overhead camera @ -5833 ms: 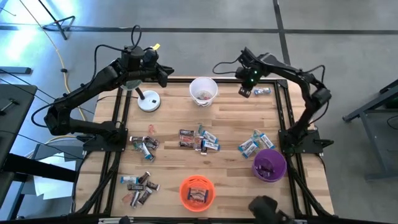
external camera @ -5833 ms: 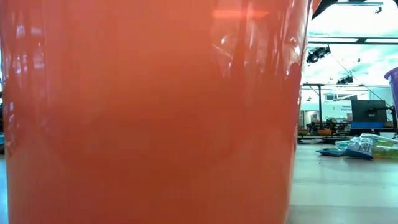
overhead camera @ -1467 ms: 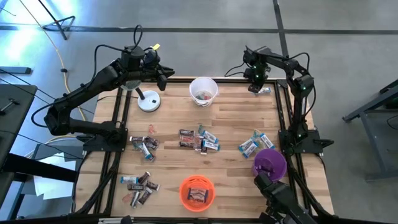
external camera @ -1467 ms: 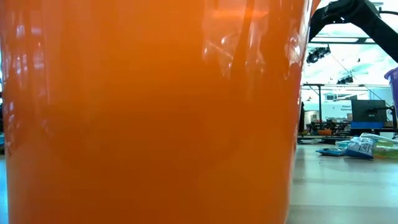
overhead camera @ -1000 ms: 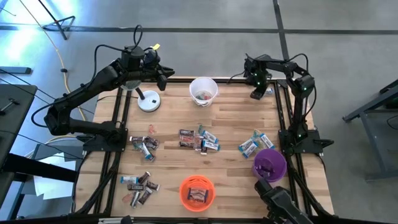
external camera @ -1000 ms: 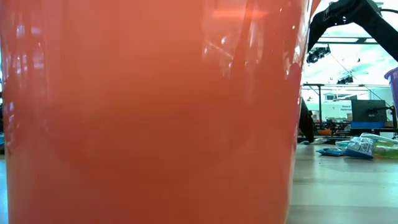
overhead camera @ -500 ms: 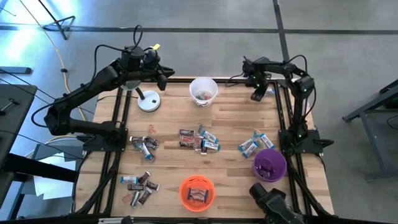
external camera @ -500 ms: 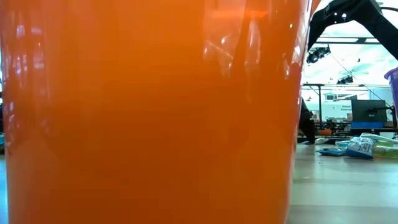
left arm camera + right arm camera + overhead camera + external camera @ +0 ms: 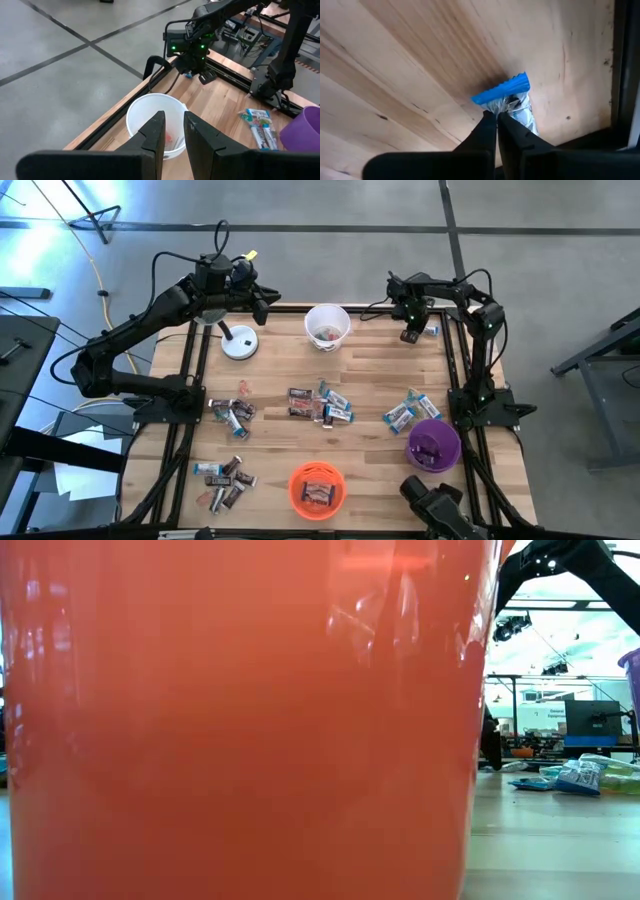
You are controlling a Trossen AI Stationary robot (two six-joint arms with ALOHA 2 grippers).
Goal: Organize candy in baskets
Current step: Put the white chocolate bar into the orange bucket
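Observation:
My right gripper [image 9: 411, 335] is down at the table's far right corner, shut on a blue-silver candy [image 9: 514, 99] that lies there. My left gripper [image 9: 173, 131] hangs still above the far left of the table, to the left of the white basket [image 9: 146, 114]. Its fingers stand a narrow gap apart with nothing between them. The white basket [image 9: 327, 326] stands at the far middle, the orange basket [image 9: 317, 488] at the near middle and the purple basket [image 9: 433, 444] at the near right. Loose candy lies in piles on the table [image 9: 320, 405], [image 9: 408, 412]. My right gripper pinches the candy's silver wrapper [image 9: 504, 103] between its two fingertips, just behind the blue crimped end. The fingers come steeply down from above. The candy lies flat on the table; its other end points at the table's edge rail.
More candy piles lie at the left [image 9: 232, 413] and near left [image 9: 225, 480]. A white desk lamp [image 9: 238, 342] stands at the far left, below my left arm. The orange basket's wall [image 9: 240, 720] fills most of the low view. Dark frame rails [image 9: 452, 370] run along the table's right side.
My right gripper has edged a little toward the table's right and down at the far right corner, and has shut on the blue-silver candy. The candy still lies on the table.

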